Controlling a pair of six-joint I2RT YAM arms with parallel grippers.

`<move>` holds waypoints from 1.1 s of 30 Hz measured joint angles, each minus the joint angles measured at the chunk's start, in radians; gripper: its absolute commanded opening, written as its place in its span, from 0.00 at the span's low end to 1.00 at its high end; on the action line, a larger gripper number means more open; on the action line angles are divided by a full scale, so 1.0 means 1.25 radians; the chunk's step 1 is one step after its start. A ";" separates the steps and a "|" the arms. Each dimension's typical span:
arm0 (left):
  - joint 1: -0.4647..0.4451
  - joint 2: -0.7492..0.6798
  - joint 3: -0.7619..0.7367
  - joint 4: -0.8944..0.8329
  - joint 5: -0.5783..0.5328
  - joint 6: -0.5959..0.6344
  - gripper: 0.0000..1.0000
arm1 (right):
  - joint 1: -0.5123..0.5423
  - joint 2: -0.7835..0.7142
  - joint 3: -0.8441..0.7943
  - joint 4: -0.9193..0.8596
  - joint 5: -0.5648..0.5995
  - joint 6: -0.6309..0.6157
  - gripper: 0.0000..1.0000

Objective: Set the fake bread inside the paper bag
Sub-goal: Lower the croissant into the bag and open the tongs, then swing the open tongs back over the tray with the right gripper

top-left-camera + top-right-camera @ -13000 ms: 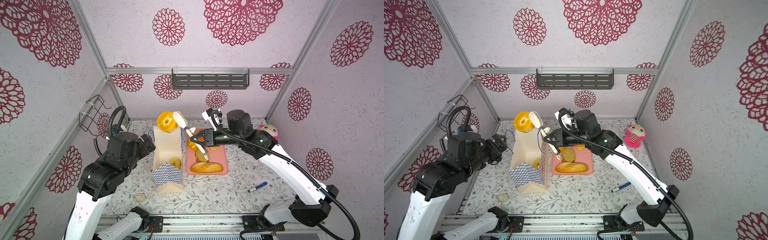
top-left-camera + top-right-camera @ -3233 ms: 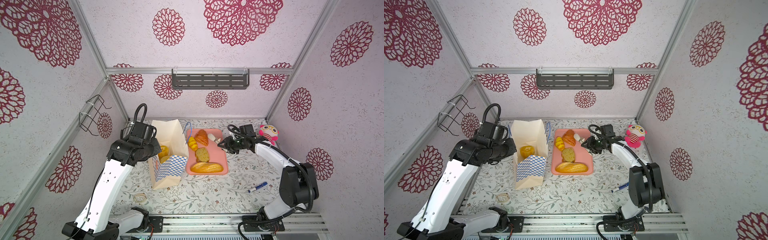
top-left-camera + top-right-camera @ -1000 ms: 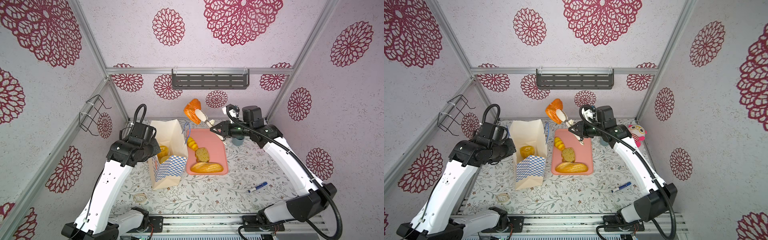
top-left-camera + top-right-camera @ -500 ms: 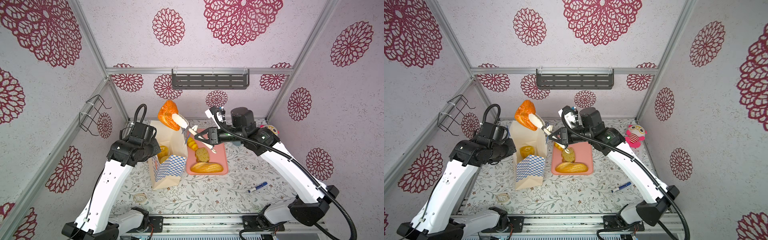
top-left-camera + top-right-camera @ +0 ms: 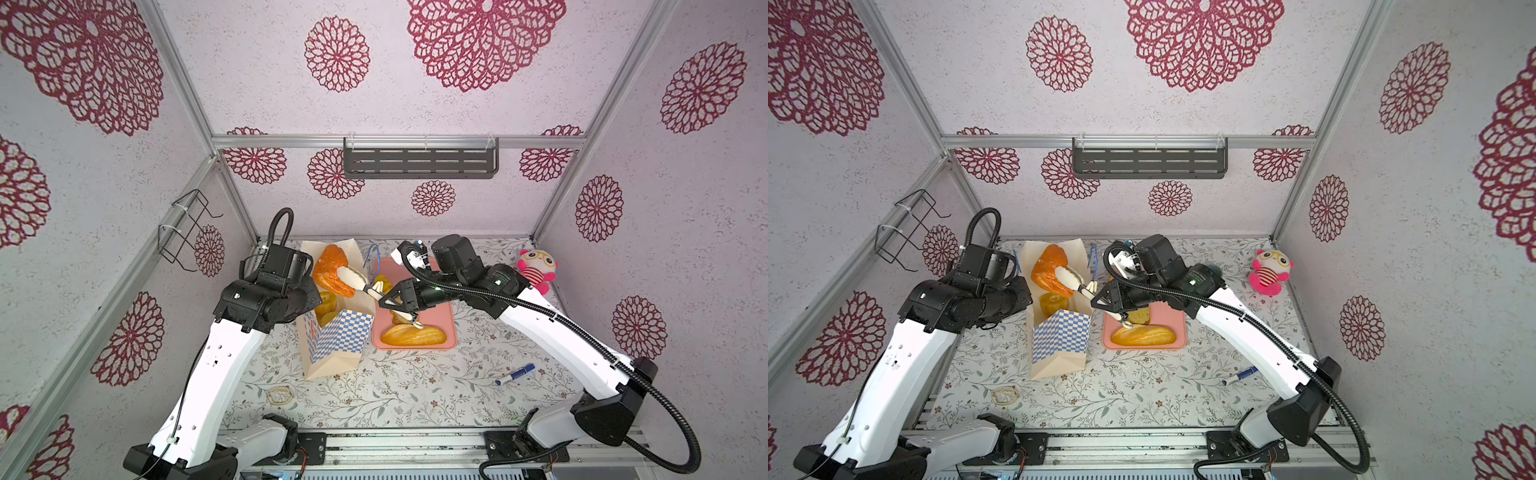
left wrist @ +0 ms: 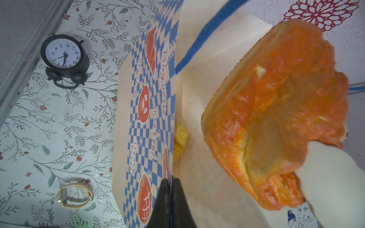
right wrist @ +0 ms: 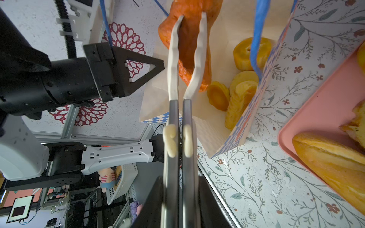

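Tabletop (image 5: 415, 395) in floral print, rosette-patterned walls (image 5: 270, 83)

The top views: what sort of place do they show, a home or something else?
Probably a robot test booth, not a home. Wallpapered panels sit in an aluminium frame, two robot arms stand on a front rail, and fake bread lies on a pink tray beside a paper bag.

One paper bag (image 5: 332, 345), one tray (image 5: 441, 315), one long loaf (image 5: 413, 335), one plush toy (image 5: 536, 270)
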 measured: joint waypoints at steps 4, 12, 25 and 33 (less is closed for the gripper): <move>0.000 0.000 0.000 0.001 0.000 0.000 0.00 | 0.000 0.000 0.000 -0.001 0.000 -0.001 0.36; 0.000 0.000 0.000 0.003 0.000 0.000 0.00 | 0.000 0.001 0.000 0.002 0.000 -0.001 0.36; 0.000 0.000 0.000 0.003 0.000 0.000 0.00 | -0.013 0.000 0.114 -0.039 0.036 -0.025 0.35; 0.000 0.000 0.000 0.003 0.000 0.003 0.00 | -0.187 -0.081 0.082 -0.035 0.043 -0.027 0.34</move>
